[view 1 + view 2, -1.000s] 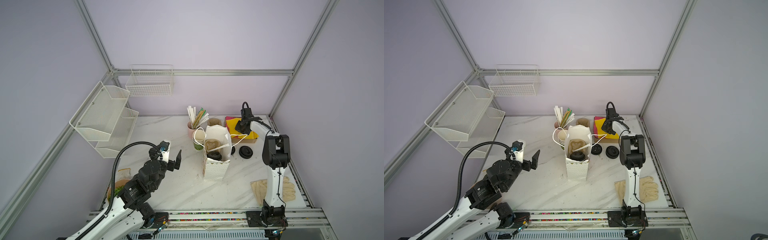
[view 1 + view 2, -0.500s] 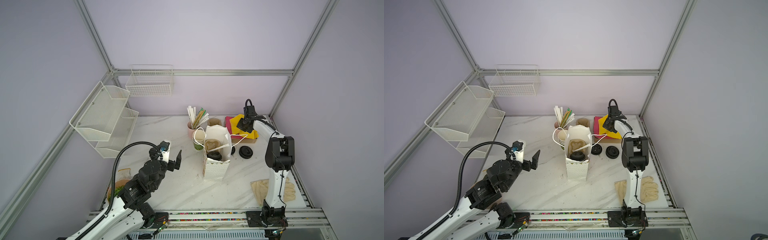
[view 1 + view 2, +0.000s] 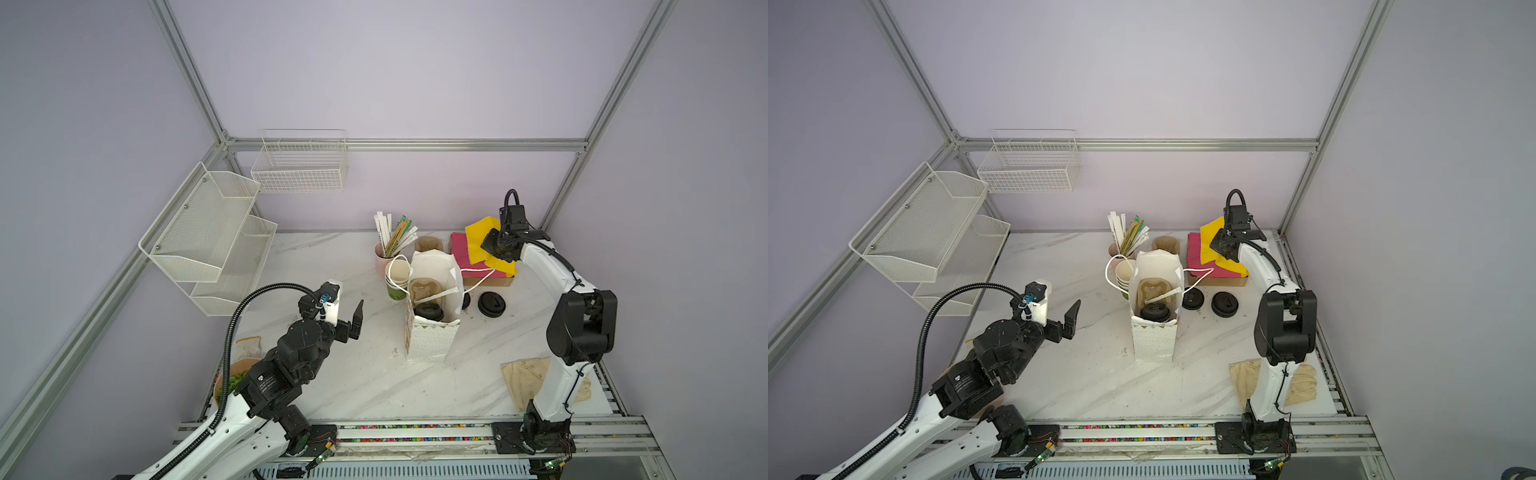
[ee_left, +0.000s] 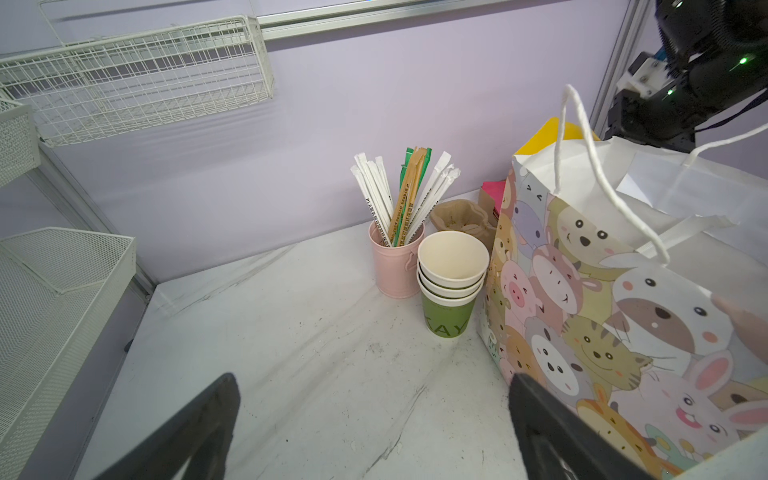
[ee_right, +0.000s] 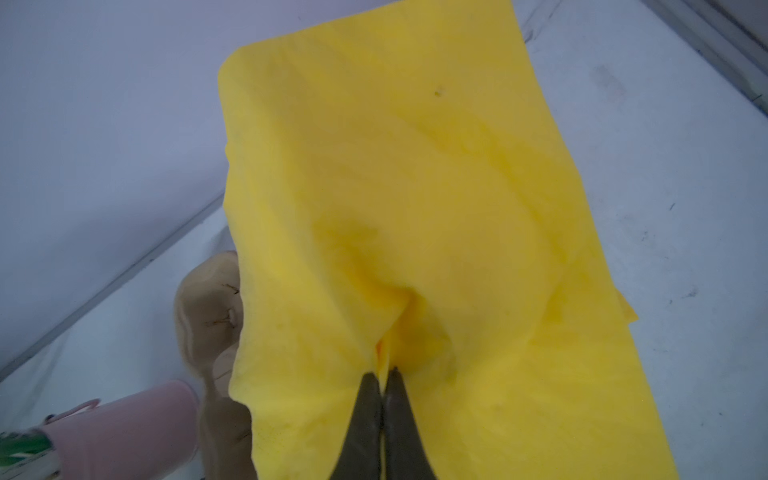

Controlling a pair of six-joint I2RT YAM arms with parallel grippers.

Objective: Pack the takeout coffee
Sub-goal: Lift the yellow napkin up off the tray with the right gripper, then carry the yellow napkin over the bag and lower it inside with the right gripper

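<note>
Napkin fetching looks like the step in hand, since the takeout coffee (image 3: 428,311) already stands lidded inside the paper bag (image 3: 428,347), at its near end beside a brown tray (image 3: 424,287). The right hand (image 5: 382,372) is pressed together on a fold of a yellow napkin (image 5: 415,187), held above the pink napkins (image 3: 459,249) at the back of the worktop (image 3: 353,374), well apart from the cup. Next, I judge, it must carry the sheet over the bag's mouth and let go. The left hand (image 4: 374,384) hangs spread and empty near the bag.

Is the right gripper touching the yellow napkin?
Touching: the right wrist view shows the right gripper shut, pinching a fold of the yellow napkin.
</note>
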